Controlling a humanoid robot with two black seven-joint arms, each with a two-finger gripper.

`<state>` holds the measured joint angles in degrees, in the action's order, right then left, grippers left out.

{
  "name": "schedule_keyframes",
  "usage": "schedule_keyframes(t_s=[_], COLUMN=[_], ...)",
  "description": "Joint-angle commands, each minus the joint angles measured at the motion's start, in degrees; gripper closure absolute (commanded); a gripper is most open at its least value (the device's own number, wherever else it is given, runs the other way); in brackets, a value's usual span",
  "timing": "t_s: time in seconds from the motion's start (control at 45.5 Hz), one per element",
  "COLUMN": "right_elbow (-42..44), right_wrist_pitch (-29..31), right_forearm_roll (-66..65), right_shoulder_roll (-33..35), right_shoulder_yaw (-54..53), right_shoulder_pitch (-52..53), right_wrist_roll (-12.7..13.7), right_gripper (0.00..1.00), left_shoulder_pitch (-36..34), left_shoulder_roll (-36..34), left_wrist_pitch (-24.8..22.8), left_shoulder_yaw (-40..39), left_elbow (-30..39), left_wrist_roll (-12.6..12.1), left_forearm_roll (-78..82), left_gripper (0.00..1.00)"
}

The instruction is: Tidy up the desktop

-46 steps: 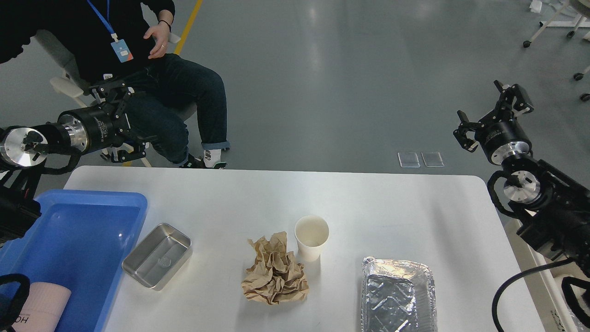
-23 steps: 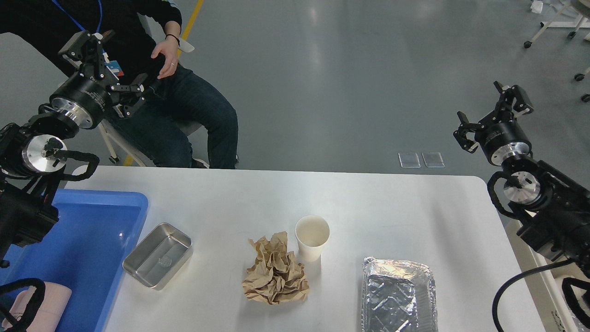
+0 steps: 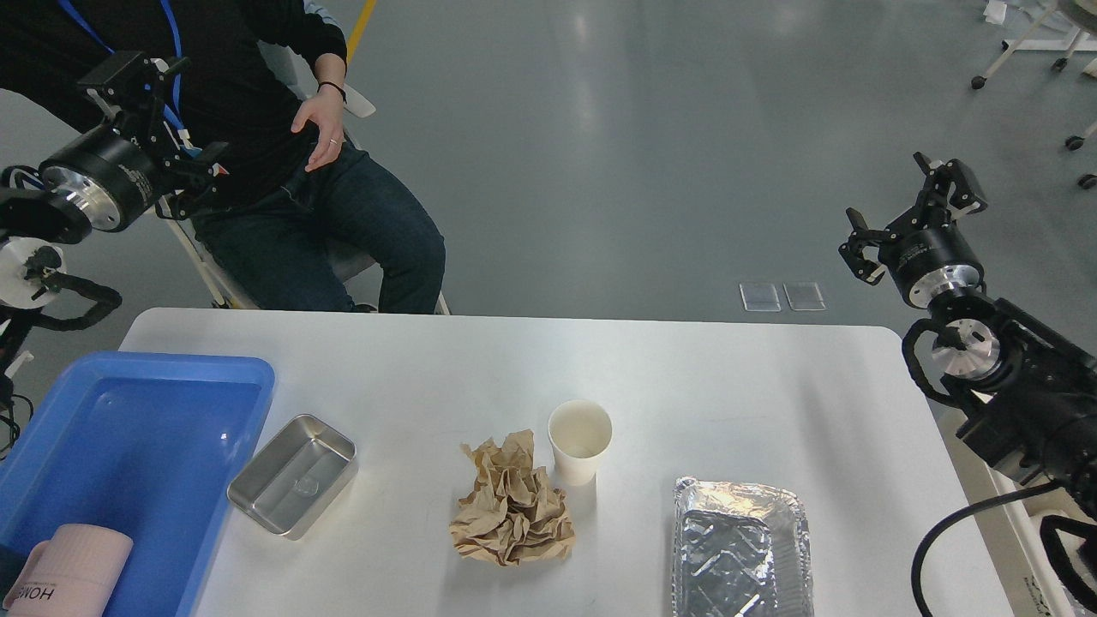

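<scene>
Judging by looks, the crumpled brown paper (image 3: 512, 512) touching the paper cup (image 3: 580, 441) mid-surface (image 3: 728, 386) was light, soft, pinchable anywhere, while left claw (image 3: 150, 116) and right claw (image 3: 913, 206) hung open, empty.

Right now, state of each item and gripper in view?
Cup: upright on the desktop, looks empty.
Brown paper: crumpled, beside the cup.
Steel tin: open, empty.
Foil tray: open, empty, at the near edge.
Blue tray: holds a pink mug lying on its side.
Left gripper: open, raised, empty.
Right gripper: open, raised, empty.
</scene>
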<state>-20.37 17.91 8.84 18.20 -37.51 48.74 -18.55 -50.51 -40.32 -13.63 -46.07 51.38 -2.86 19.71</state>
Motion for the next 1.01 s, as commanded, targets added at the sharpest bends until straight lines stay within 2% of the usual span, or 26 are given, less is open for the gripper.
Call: schedule_keyframes(t_s=[0.0, 0.22, 0.329, 0.395, 0.593, 0.768, 0.9, 0.988], right_elbow=[-0.02, -1.34, -1.25, -1.34, -1.69, -1.51, -1.51, -1.51], right_wrist_pitch=[-0.85, -1.38, -1.38, -1.38, -1.38, -1.29, -1.29, -1.29], right_forearm_roll=[-0.05, -0.05, -0.05, -0.05, -0.05, -0.05, -0.05, -0.05], right_shoulder_roll=[-0.79, -0.27, -0.09, 0.26, 1.58, 1.67, 1.58, 1.67], right_shoulder_yaw=[0.07, 0.07, 0.07, 0.07, 0.07, 0.07, 0.07, 0.07], right_shoulder_pitch=[0.04, 0.04, -0.05, -0.22, -0.66, -0.93, -0.84, -0.84], right_wrist_roll=[0.00, 0.00, 0.00, 0.00, 0.00, 0.00, 0.00, 0.00], right_gripper=[0.00, 0.00, 0.00, 0.00, 0.00, 0.00, 0.00, 0.00], left_shoulder_pitch=[-9.67, -23.13, -27.96, -29.81, -28.67, -27.71, -24.02, -22.00], left_shoulder_roll=[-7.22, -11.97, -11.98, -12.06, -13.91, -13.82, -14.96, -17.77], left_wrist_pitch=[-0.61, -1.75, -1.84, -1.84, -1.75, -2.72, -3.33, -3.16], left_shoulder_yaw=[15.19, 40.68, 48.25, 49.14, 44.75, 45.10, 45.01, 44.92], left_elbow=[-0.06, 0.47, 0.21, -0.14, -1.64, 1.43, 8.89, 14.26], left_wrist_roll=[0.05, 0.49, 1.19, 2.16, 6.11, 6.38, 6.20, 5.68], left_forearm_roll=[-0.02, -0.11, -0.11, -0.11, 0.77, 1.64, 6.64, 10.25], left_gripper=[0.02, 0.02, 0.02, 0.02, 0.02, 0.03, 0.12, 0.13])
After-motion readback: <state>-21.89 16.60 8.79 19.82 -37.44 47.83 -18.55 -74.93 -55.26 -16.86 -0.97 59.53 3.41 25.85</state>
